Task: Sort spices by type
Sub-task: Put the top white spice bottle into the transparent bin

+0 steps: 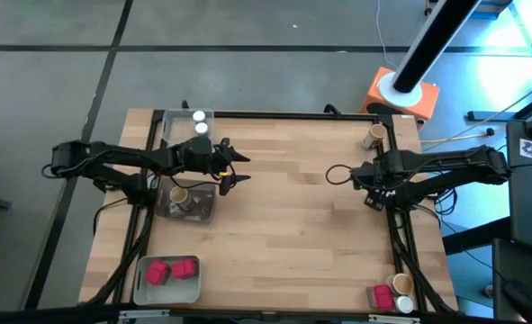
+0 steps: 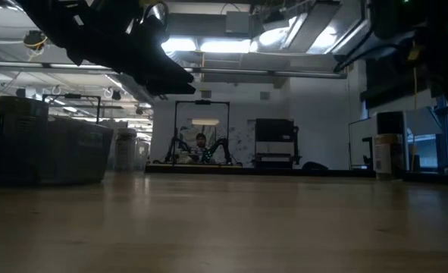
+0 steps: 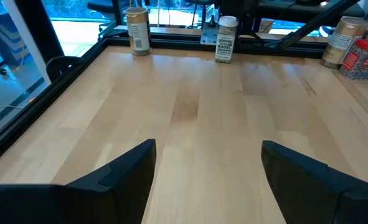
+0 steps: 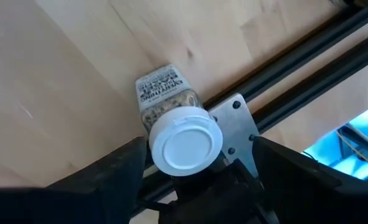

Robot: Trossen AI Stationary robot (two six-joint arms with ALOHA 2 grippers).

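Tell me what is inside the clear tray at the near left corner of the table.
The clear rectangular tray holds two red boxy spice containers, side by side. No jar shows in it. Whether anything lies beneath the two containers cannot be seen, since they cover the floor under them.

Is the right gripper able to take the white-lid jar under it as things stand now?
Probably yes. The right gripper is open, with one finger on each side of the white-lid jar. The jar stands close to the black table frame, which may hinder a little.
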